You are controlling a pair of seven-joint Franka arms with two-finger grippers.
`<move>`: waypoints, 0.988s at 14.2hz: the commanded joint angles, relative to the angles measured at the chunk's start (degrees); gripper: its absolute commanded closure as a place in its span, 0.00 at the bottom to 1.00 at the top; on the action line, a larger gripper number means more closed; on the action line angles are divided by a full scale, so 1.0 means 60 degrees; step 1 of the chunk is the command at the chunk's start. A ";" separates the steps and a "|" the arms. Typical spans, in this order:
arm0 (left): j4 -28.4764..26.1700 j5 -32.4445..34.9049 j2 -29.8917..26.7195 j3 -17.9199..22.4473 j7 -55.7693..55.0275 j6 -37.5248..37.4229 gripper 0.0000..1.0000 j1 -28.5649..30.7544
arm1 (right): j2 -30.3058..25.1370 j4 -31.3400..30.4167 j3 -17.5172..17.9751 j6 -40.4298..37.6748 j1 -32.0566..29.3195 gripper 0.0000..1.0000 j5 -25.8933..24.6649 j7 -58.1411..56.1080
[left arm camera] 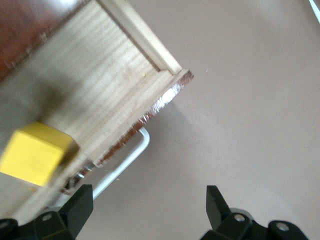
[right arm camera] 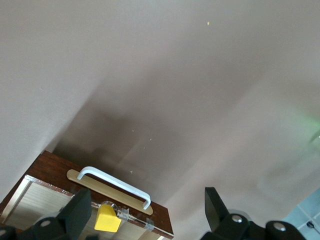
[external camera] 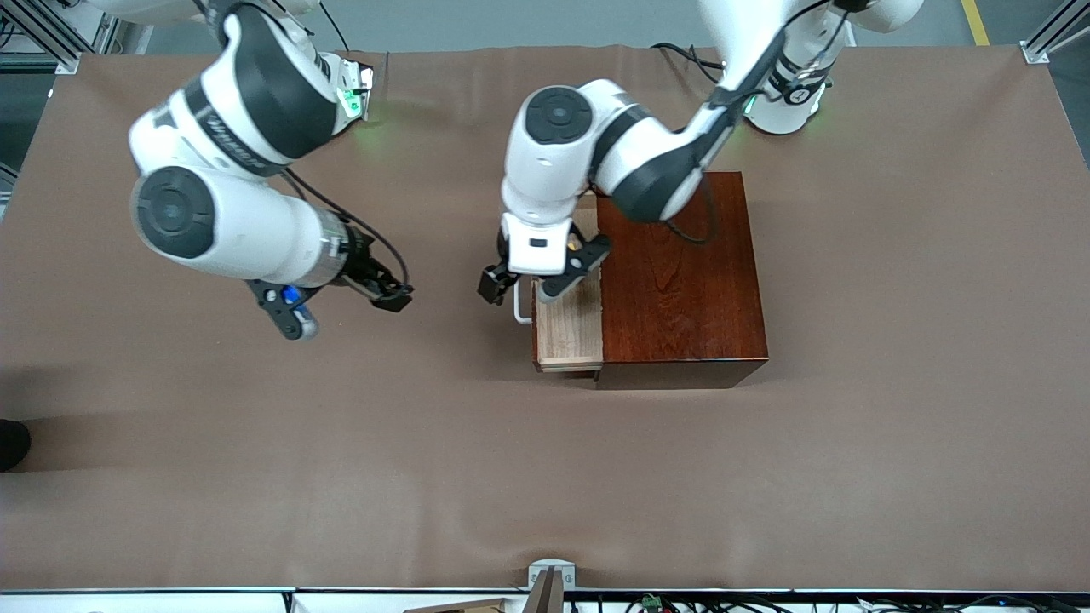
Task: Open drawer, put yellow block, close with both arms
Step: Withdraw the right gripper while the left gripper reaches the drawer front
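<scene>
drawer [external camera: 569,328]: pulled out of the box [external camera: 677,272], centre of the front frame; handle [external camera: 519,306] points toward the right arm's end
block [left arm camera: 34,153]: in the tray, beside the drawer's front wall
left gripper [external camera: 545,278]: over the drawer front, fingers apart, empty
right gripper [external camera: 387,292]: left of centre, over bare table, jaws apart, waiting
done: drawer opened, block in, by the look of it
left: push drawer shut with both arms
long axis: the drawer front runs up-down in the front frame, and the drawer slides across it
</scene>
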 commanded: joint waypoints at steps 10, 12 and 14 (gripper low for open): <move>0.1225 0.0163 0.2123 0.1741 -0.4039 0.0773 0.00 -0.1900 | -0.2030 -0.0126 -0.0297 -0.1769 -0.0975 0.00 -0.1180 -0.5243; 0.1195 0.0178 0.2196 0.1741 -0.4215 0.0700 0.00 -0.1900 | -0.2338 -0.0185 -0.0737 -0.1974 -0.0930 0.00 -0.1166 -0.6428; 0.1181 0.0192 0.2241 0.1771 -0.4201 0.0277 0.00 -0.1886 | -0.2559 -0.0200 -0.1293 -0.2136 -0.0887 0.00 -0.1151 -0.7760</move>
